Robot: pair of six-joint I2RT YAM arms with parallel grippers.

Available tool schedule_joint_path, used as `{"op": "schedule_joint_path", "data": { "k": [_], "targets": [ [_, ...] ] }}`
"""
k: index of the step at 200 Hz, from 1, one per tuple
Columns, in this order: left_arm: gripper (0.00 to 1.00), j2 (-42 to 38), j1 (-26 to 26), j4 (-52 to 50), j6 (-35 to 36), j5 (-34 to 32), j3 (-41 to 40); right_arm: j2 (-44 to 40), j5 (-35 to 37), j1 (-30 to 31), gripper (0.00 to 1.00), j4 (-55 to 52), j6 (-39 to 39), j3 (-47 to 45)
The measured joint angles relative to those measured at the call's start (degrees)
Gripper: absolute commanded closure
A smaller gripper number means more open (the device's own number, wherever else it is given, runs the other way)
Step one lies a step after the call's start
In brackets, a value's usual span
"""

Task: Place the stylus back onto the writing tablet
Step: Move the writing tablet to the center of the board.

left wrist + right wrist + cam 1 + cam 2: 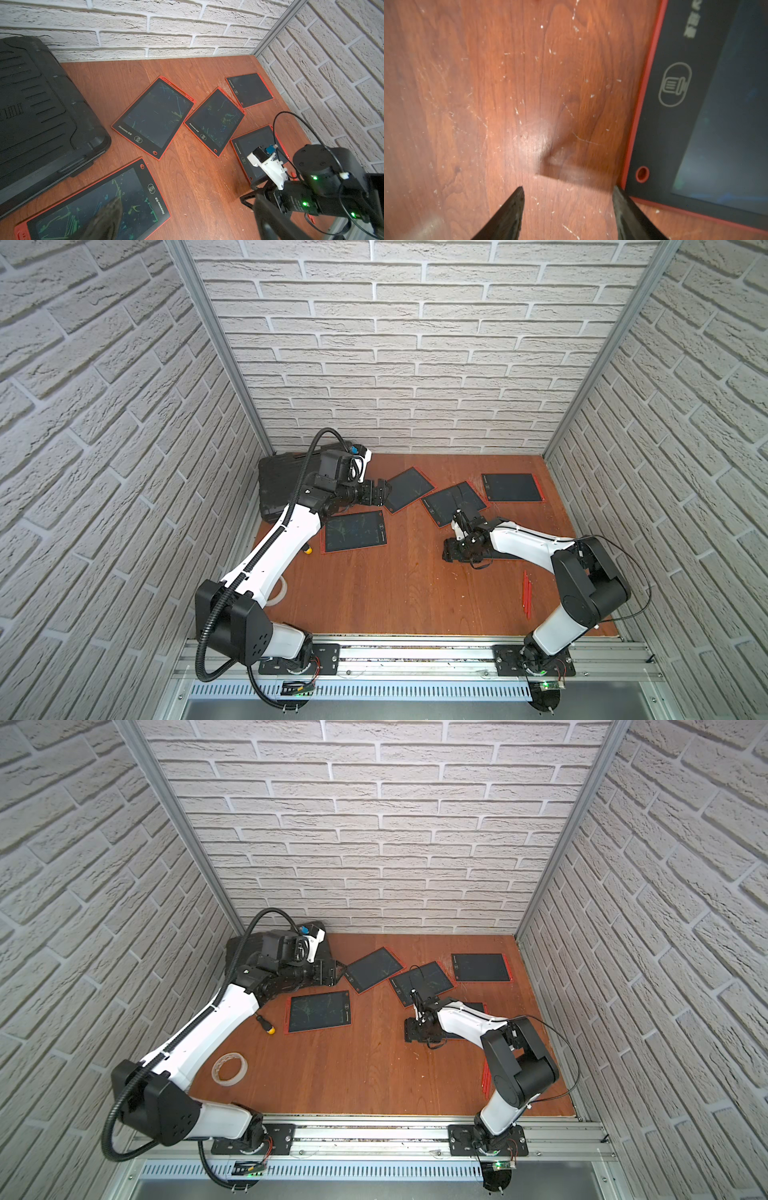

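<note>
Right wrist view: we see the right hand with its two dark fingertips spread apart and nothing between them, over bare wood. Just beside one fingertip lies the corner of a flat red-framed writing tablet with a dark screen; we cannot tell whether the tip touches it. In both top views this hand sits low over the brown wooden counter, and that tablet is mostly hidden beneath the arm. The thin red plastic styluses lie together on the counter near the right arm's base, well apart from the hand and on none of the tablets. Four more such tablets lie flat farther back. The left hand hovers near the edge of one of them, its jaws wide with nothing held. Behind it a black ribbed plastic case sits by the back wall. In a top view a clear roll of tape and a small black tool with a yellow end lie near the left arm.
</note>
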Motion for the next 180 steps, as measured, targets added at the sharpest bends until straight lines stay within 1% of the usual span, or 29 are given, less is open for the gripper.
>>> {"op": "schedule_joint_path", "data": {
  "k": [31,74,125,180],
  "targets": [
    [0.02,0.0,0.0,0.0,0.0,0.0,0.0,1.4,3.1,-0.5,0.32,-0.6,0.7,1.7],
    [0.02,0.0,0.0,0.0,0.0,0.0,0.0,1.5,7.3,-3.1,0.32,-3.0,1.4,1.7],
    [0.02,0.0,0.0,0.0,0.0,0.0,0.0,2.8,9.0,-7.3,0.32,-4.3,0.8,3.1],
    [0.02,0.0,0.0,0.0,0.0,0.1,0.0,7.3,9.9,-12.1,0.32,-5.9,-1.9,8.8]
  ]
}}
